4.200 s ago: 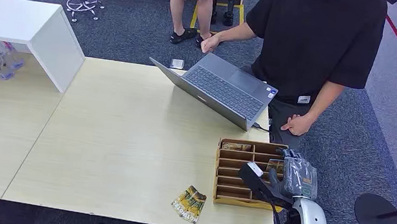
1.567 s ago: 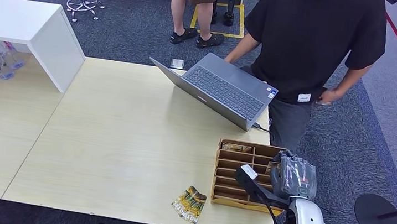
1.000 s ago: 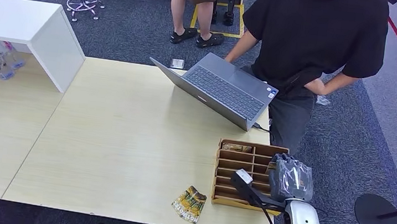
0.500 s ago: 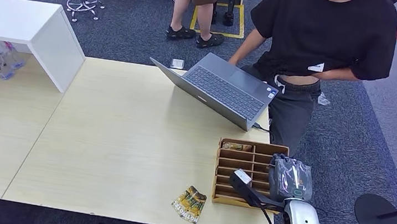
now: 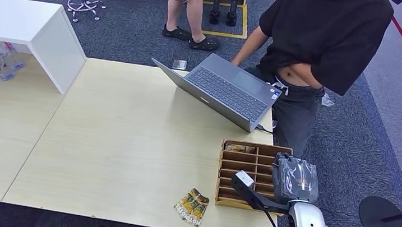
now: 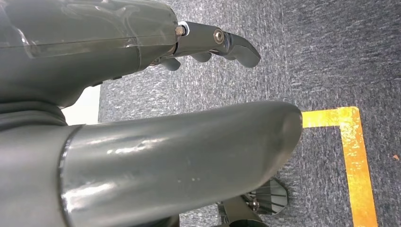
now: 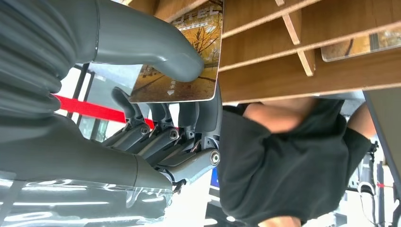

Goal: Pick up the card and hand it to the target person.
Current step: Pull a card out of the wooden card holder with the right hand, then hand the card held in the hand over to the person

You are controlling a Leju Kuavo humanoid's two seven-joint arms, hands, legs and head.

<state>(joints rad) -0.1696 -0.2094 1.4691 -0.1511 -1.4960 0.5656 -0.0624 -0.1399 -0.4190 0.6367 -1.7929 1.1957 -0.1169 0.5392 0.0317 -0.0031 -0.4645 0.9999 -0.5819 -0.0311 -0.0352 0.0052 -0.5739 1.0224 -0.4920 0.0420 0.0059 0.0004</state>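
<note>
Right wrist view has the card [image 7: 182, 66] pinched between the thumb and fingers of the right hand [image 7: 156, 94], its far end not yet free of the wooden organizer [image 7: 302, 61]. Compared with half a second back, the hand [image 5: 294, 179] looks almost unmoved at the organizer's right edge, lower right of the head view, so the grasp seems made; lifting is probably next. The person [image 5: 324, 42] has been shifted slightly. The left hand [image 6: 156, 118] hangs with nothing held, fingers apart.

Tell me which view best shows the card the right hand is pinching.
Right wrist view: the yellow autumn-tree printed card sits between the right hand's thumb and fingers, beside the wooden slotted organizer. In the head view the hand covers it. The left wrist view faces carpet.
</note>
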